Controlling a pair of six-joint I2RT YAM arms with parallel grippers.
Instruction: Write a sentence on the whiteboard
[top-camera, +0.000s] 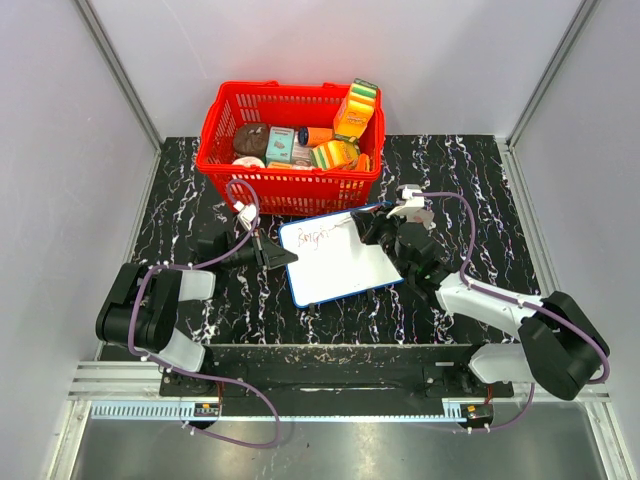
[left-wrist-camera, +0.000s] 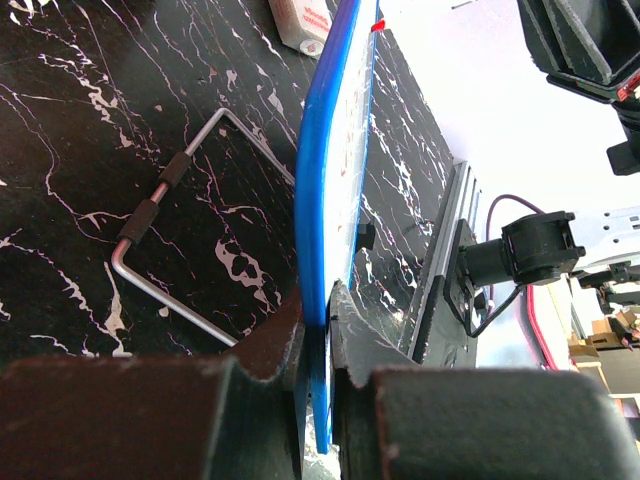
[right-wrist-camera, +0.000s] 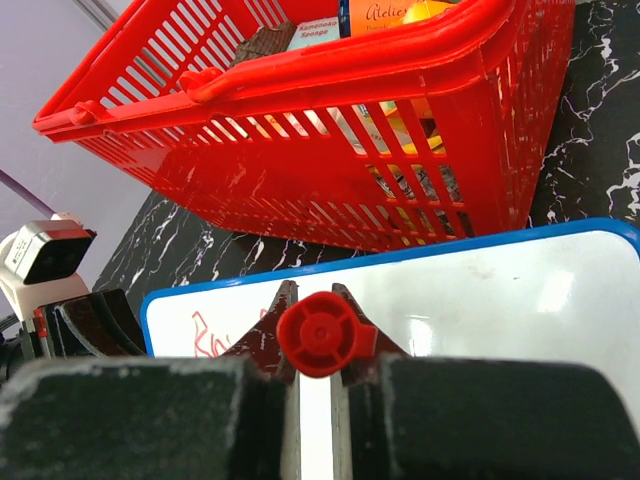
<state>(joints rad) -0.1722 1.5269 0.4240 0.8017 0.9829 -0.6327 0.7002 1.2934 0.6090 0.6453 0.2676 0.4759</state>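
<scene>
The left gripper (left-wrist-camera: 318, 335) has its jaws nearly closed, pinching the blue edge of the board (left-wrist-camera: 322, 200), which runs straight out ahead of them. The right gripper (right-wrist-camera: 315, 312) is clamped on a red marker (right-wrist-camera: 314, 338). The board spreads just beyond those jaws, with the red sentence (top-camera: 322, 238) to their left. The basket (right-wrist-camera: 300, 170) stands past the board.

Overhead view from behind, wrist views close, all sharing whiteboard (top-camera: 340, 265)
</scene>
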